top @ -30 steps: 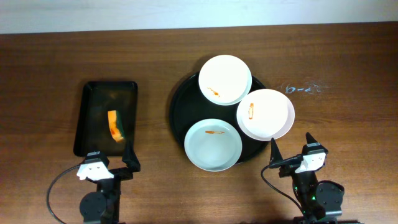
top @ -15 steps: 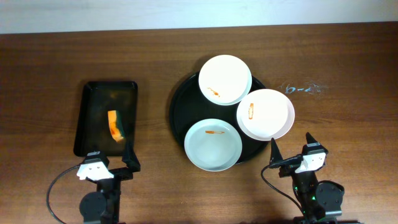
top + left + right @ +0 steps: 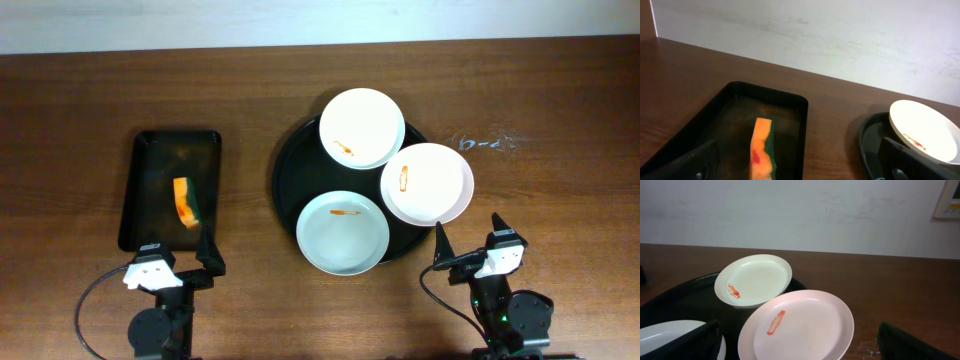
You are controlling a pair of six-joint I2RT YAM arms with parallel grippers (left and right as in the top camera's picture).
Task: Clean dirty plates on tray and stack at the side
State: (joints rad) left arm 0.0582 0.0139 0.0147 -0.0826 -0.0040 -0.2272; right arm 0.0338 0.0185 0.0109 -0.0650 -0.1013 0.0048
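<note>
Nothing grabbed on my end. My left gripper (image 3: 178, 250) and right gripper (image 3: 468, 235) both sit at the near edge of the table (image 3: 80, 100) with jaws spread wide and nothing in them. All three plates are on the round black tray (image 3: 288, 180): the white plate (image 3: 362, 127) at the far side, the pale blue plate (image 3: 343, 232) nearest me, and the pink plate (image 3: 427, 183) hanging over the right rim. Each has an orange smear. An orange-and-green sponge (image 3: 185, 203) lies in the rectangular tray (image 3: 140, 190) off to the left.
</note>
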